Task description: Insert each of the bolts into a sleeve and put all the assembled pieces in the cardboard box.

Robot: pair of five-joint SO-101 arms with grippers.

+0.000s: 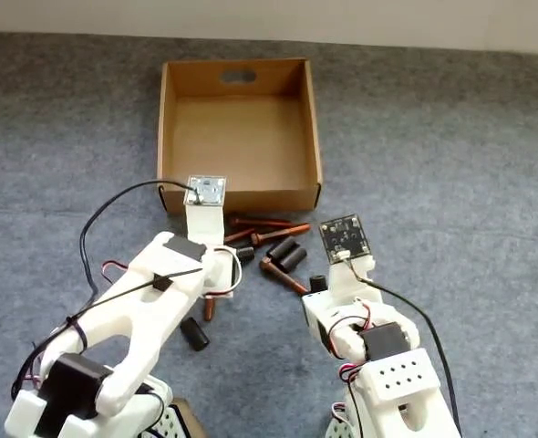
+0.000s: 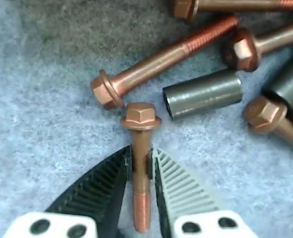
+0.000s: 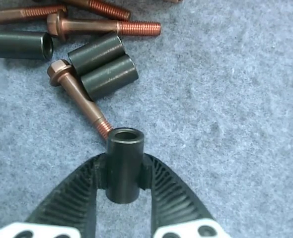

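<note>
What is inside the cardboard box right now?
Inside the cardboard box: a bare floor with nothing lying on it, and a handle slot in the far wall. The near wall hides the floor strip right behind it.

Cardboard box (image 1: 251, 197) at back, bolts (image 1: 262, 222) and sleeves (image 1: 284, 249) just before it, lone sleeve (image 1: 194, 334) farther forward, left

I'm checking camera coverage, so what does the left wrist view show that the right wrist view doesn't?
Only the left wrist view: a copper bolt gripped by its shank in the left jaws, head pointing away from them. Only the right wrist view: a dark sleeve clamped in the right jaws, its open end visible. Both: loose bolts and loose sleeves lying on grey carpet.
</note>
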